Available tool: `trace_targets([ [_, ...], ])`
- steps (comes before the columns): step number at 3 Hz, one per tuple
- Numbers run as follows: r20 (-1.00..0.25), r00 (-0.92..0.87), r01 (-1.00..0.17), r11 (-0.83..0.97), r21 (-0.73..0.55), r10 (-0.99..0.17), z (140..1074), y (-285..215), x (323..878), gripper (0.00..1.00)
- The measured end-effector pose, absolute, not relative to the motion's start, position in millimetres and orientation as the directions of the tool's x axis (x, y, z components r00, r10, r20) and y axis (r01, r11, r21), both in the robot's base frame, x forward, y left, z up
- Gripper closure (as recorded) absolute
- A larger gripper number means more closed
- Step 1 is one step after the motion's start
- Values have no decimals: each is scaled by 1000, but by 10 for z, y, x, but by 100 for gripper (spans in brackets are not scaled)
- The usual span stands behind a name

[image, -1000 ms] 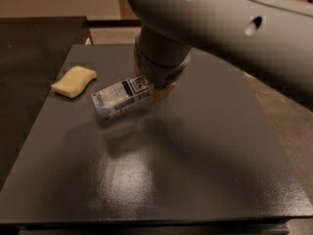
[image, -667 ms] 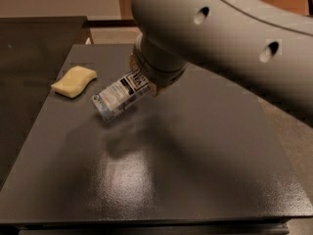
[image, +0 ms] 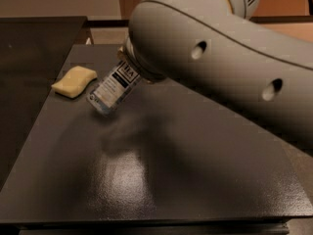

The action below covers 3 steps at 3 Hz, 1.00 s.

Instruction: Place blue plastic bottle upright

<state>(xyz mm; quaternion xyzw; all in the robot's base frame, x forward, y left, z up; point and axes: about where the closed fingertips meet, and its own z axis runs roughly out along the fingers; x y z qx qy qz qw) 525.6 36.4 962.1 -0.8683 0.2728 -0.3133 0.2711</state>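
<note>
The blue plastic bottle (image: 111, 88) is a small clear bottle with a pale blue-white label and a dark band. It hangs tilted over the far left part of the dark table (image: 195, 160), its bottom end down and to the left. Its cap end is hidden under my arm. My gripper (image: 132, 68) is at that hidden top end, mostly covered by the big grey arm (image: 220, 58), and holds the bottle. The bottle's lower end is close to the table; I cannot tell whether it touches.
A pale yellow sponge-like piece (image: 74, 81) lies on the table just left of the bottle. A second dark surface (image: 29, 48) stands to the far left. The table's left edge runs near the sponge-like piece.
The bottle has tipped from nearly lying to a steeper tilt, its cap end raised. The arm has swung further over it and now fills more of the view.
</note>
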Motion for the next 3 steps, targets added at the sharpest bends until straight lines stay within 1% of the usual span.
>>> trace_targets([
  [1, 395, 654, -306, -703, -642, -645, 9627, 364, 5253, 100],
  [2, 430, 662, -259, -726, -637, -614, 9723, 389, 5256, 100],
  [3, 514, 671, -145, -775, -615, -534, 9837, 439, 5287, 100],
])
